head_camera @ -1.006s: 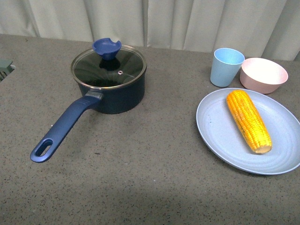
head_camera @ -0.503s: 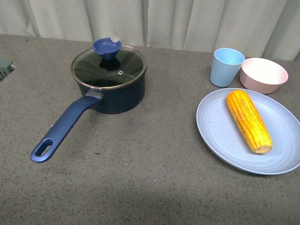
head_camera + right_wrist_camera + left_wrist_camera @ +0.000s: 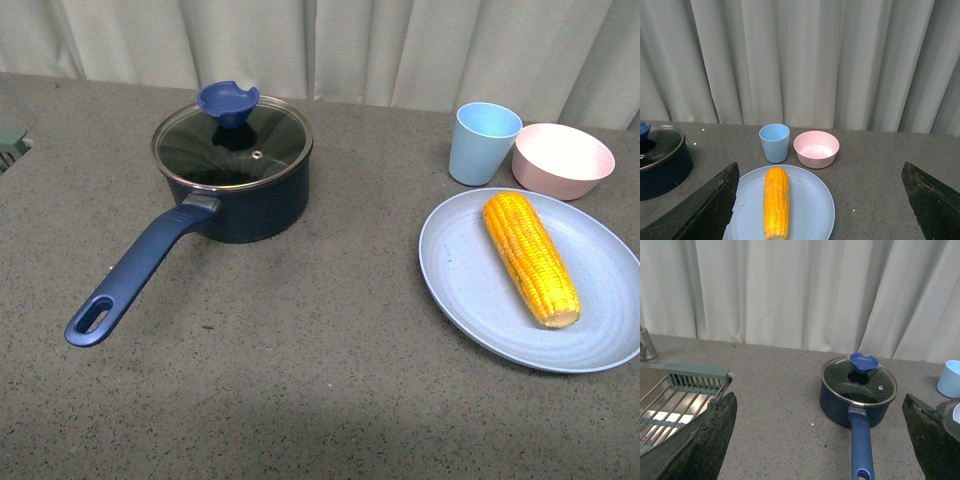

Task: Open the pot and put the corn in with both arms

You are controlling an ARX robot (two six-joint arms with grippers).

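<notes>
The navy-blue pot [image 3: 245,195] stands at the back left of the grey table, closed by a glass lid [image 3: 232,143] with a blue knob [image 3: 228,102]. Its long handle [image 3: 135,270] points toward the front left. The corn [image 3: 530,257] lies on a pale blue plate [image 3: 470,290] at the right. Neither arm shows in the front view. The left gripper [image 3: 822,440] is open and empty, well short of the pot [image 3: 858,397]. The right gripper [image 3: 822,200] is open and empty, above and short of the corn [image 3: 776,201] and plate [image 3: 810,210].
A light blue cup [image 3: 482,142] and a pink bowl [image 3: 562,160] stand behind the plate. A curtain hangs along the table's far edge. In the left wrist view a sink with a wire rack [image 3: 670,405] lies left of the pot.
</notes>
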